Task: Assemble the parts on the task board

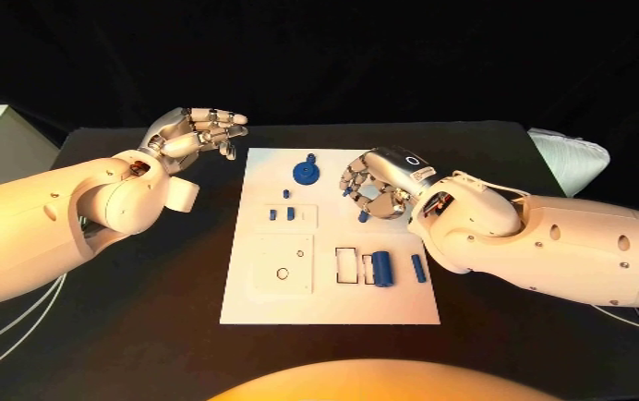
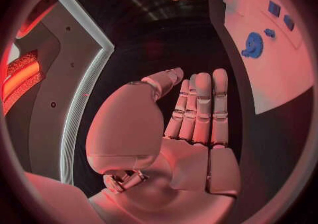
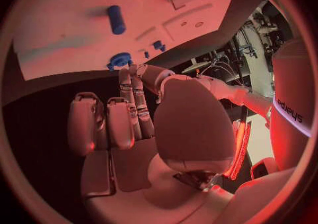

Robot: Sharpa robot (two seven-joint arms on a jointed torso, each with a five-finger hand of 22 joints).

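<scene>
The task board (image 1: 267,304) is lying mid-table (image 1: 133,346), bare black surface showing along each edge. The left hand (image 1: 199,133) is hovering beyond the board's far left corner, fingers apart, holding nothing. The right hand (image 1: 377,188) is hanging over the board's right half, fingers curled above a small blue part (image 1: 362,217); whether it is gripping cannot be told. A blue gear (image 1: 309,173) is sitting near the far edge.

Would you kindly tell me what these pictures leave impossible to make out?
- Head view: the right hand covers part of the white task board; whether its fingers touch the small blue peg below them is unclear.
- Head view: the tiny blue pieces are too small to show fine detail.
- Right wrist view: the hand's thumb hides part of the view.
- Left wrist view: the picture's rim cuts off the board.
</scene>
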